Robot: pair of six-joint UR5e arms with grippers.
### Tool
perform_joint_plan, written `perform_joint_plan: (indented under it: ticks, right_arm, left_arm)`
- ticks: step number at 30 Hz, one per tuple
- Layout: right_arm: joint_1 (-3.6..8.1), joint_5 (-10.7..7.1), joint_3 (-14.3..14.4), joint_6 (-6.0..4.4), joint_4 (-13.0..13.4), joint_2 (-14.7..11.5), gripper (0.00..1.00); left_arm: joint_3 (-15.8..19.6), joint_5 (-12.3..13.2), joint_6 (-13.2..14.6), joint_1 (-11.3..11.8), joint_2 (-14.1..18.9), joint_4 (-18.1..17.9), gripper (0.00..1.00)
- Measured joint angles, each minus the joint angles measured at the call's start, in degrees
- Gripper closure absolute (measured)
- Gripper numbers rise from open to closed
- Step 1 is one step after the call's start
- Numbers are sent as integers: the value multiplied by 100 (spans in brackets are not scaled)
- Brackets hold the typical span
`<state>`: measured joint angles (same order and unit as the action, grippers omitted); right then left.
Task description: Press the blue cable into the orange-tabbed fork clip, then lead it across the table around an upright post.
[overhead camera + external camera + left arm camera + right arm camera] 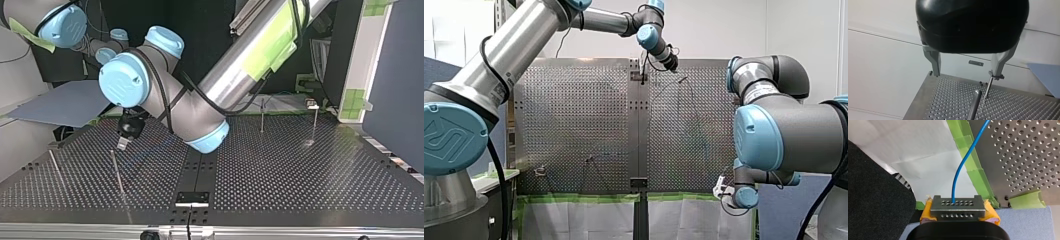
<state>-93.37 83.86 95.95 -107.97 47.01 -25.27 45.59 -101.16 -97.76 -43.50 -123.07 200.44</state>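
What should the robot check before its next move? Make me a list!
1. Blue cable gripped: ok, my right gripper is shut on it.
2. Helper hand free: ok, my left gripper is open and empty.
3. Upright post standing: ok, just ahead of my left gripper.
4. Cable seated in the fork clip: cannot tell, the clip is too small to make out.
5. Cable's path across the table: cannot tell, too faint to follow.
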Motion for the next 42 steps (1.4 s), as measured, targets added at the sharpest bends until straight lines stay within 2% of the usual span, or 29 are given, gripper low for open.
perform_joint_plan:
  ticks: [12, 16, 27, 36, 42]
  right_arm:
    - [-11, -7, -1, 22, -29, -1, 100]
    - [-14, -12, -1, 38, -38, -1, 100]
    - [-34, -18, -1, 109, -65, -1, 100]
    - [-38, -18, -4, 123, -68, -1, 100]
    - [-39, -18, -2, 125, -68, 0, 100]
  left_arm:
    - [3, -92, 580, 31, 0, -3, 0]
    - [7, -131, 691, 31, 0, 8, 0]
    - [8, -183, 506, 0, 0, 13, 0]
    - [9, -558, 123, -3, 0, 9, 0]
    - [9, -657, -4, -3, 0, 11, 0]
